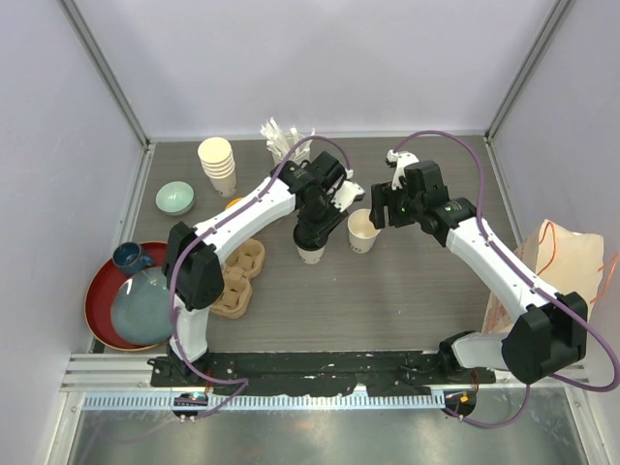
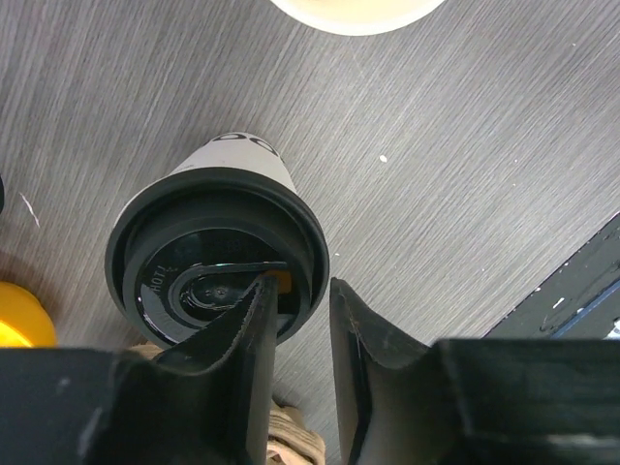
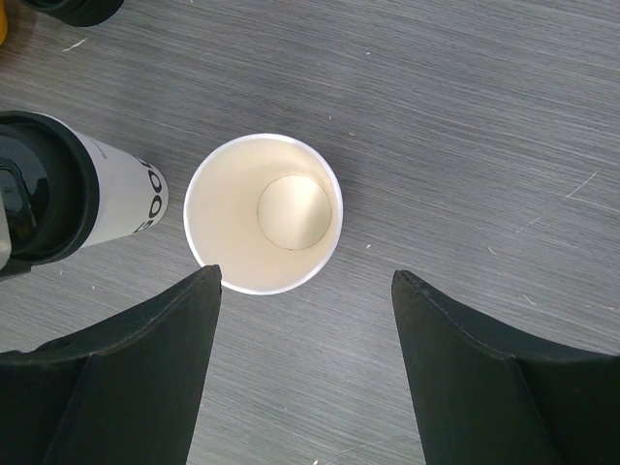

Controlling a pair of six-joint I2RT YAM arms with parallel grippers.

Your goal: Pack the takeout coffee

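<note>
One takeout coffee cup, white with a black lid, stands mid-table. My left gripper hangs just over it, jaws a narrow gap apart. One of its fingers overlaps the lid, and the lid's rim shows in the gap, untouched. Right of it stands a lidless white paper cup, empty. My right gripper is open wide above the table just beside that cup, holding nothing. The lidded cup also shows at the left of the right wrist view.
A brown cardboard cup carrier lies left of the lidded cup. Behind it are a stack of cream cups, a teal bowl and a small yellow object. A red plate sits far left, a paper bag far right.
</note>
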